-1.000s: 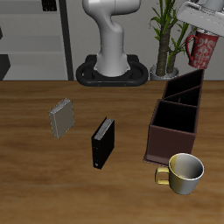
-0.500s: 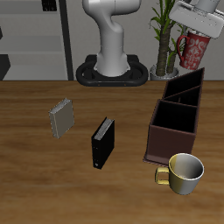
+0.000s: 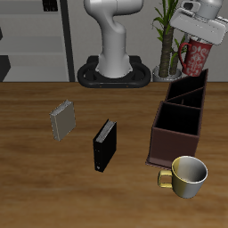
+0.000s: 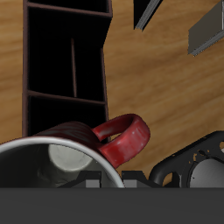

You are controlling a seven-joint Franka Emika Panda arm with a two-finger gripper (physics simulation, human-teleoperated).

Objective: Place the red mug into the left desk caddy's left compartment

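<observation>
My gripper (image 3: pixel 198 34) is shut on the red mug (image 3: pixel 195 55), a red mug with a pale speckled pattern, and holds it high in the air above the far end of the left desk caddy (image 3: pixel 181 116). The caddy is a long dark brown open box split by dividers, standing on the table. In the wrist view the mug's rim and red loop handle (image 4: pixel 122 140) fill the near field, with the caddy's open compartments (image 4: pixel 66 66) below it. My fingertips show at the mug's rim.
A white and yellow mug (image 3: pixel 185 175) stands by the caddy's near end at the table's front edge. A small black upright book (image 3: pixel 104 145) and a grey book (image 3: pixel 61 120) stand mid-table. The robot base (image 3: pixel 114 71) and a potted plant (image 3: pixel 166 40) are at the back.
My gripper has carried the red mug across the top of the view towards the plant and slightly lower, over the caddy's far end. Nothing on the table has moved.
</observation>
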